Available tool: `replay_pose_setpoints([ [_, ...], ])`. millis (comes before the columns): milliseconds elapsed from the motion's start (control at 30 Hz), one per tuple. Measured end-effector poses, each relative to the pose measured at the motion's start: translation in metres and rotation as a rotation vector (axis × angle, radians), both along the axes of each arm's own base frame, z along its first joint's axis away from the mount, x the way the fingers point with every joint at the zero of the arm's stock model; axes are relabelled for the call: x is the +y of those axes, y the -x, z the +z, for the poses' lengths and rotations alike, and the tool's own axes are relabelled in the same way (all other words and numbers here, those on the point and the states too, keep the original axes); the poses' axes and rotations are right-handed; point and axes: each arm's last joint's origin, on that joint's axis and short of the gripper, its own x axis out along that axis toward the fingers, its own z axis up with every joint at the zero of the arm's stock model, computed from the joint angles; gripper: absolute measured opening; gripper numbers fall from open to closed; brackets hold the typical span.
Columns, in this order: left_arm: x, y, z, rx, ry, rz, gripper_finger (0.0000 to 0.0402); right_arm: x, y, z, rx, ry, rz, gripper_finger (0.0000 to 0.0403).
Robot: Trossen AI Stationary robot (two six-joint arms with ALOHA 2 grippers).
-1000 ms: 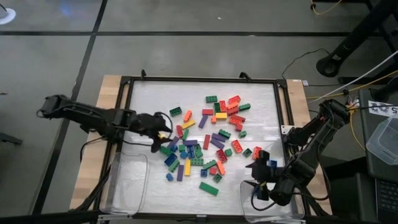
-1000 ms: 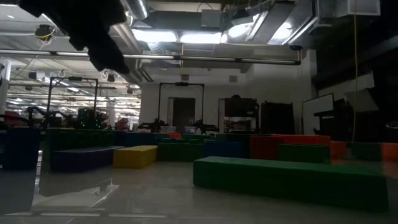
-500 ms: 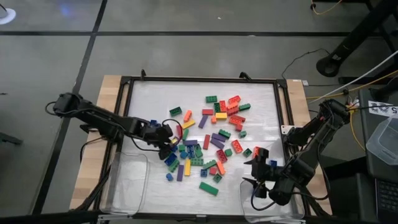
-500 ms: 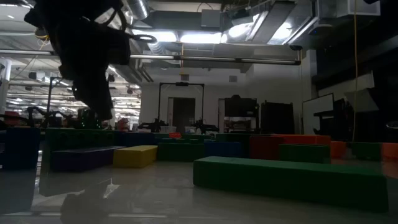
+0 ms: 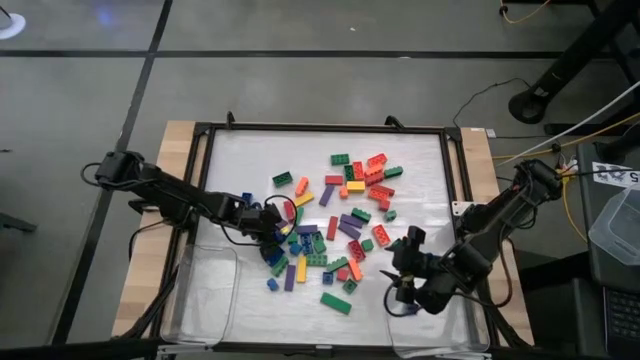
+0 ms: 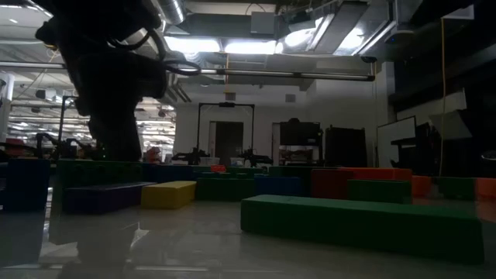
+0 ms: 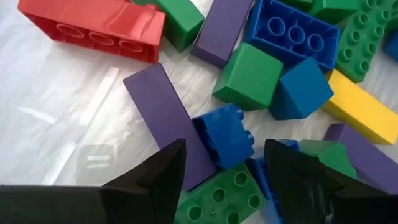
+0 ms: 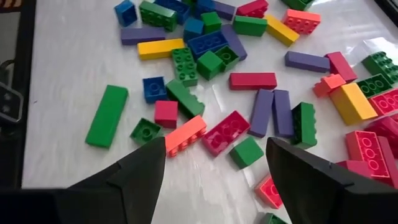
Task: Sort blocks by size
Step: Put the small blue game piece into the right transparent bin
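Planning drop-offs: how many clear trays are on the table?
2. One clear tray at the high view's lower left, the other at lower right, partly under the right arm. No others show.

Mixed-colour blocks [image 5: 335,235] scattered loose mid-table, unsorted.

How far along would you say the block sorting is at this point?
Barely started: the blocks lie mixed in one pile on the table, and no sorted groups show. The left gripper is open, straddling a small blue block. The right gripper hovers open, empty, over the pile's near edge. Nearly everything remains.
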Motion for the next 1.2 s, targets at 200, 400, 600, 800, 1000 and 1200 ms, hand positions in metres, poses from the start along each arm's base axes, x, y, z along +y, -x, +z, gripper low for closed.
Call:
replay_pose_setpoints([
  [200, -0.001, -0.003, 0.002, -0.041, 0.004, 0.002, 0.0205, -0.008, -0.006, 0.000, 0.003, -0.002, -0.033, 0.0276],
  [400, 0.000, -0.003, 0.002, -0.041, 0.000, 0.004, 0.0205, -0.009, -0.008, 0.000, 0.016, 0.004, -0.020, 0.0276],
  [600, -0.001, -0.006, -0.007, -0.009, -0.009, 0.006, 0.0205, -0.009, -0.008, 0.000, 0.020, 0.016, -0.004, 0.0276],
  [800, -0.001, -0.011, -0.015, 0.000, -0.019, 0.009, 0.0205, -0.009, -0.008, 0.000, 0.019, 0.018, 0.000, 0.0276],
  [1000, -0.001, -0.011, -0.015, 0.008, -0.020, 0.010, 0.0191, -0.009, -0.008, 0.000, 0.019, 0.018, -0.001, 0.0276],
  [1200, -0.001, -0.011, -0.016, 0.011, -0.013, 0.015, 0.0144, -0.009, -0.008, 0.000, 0.019, 0.018, 0.000, 0.0276],
])
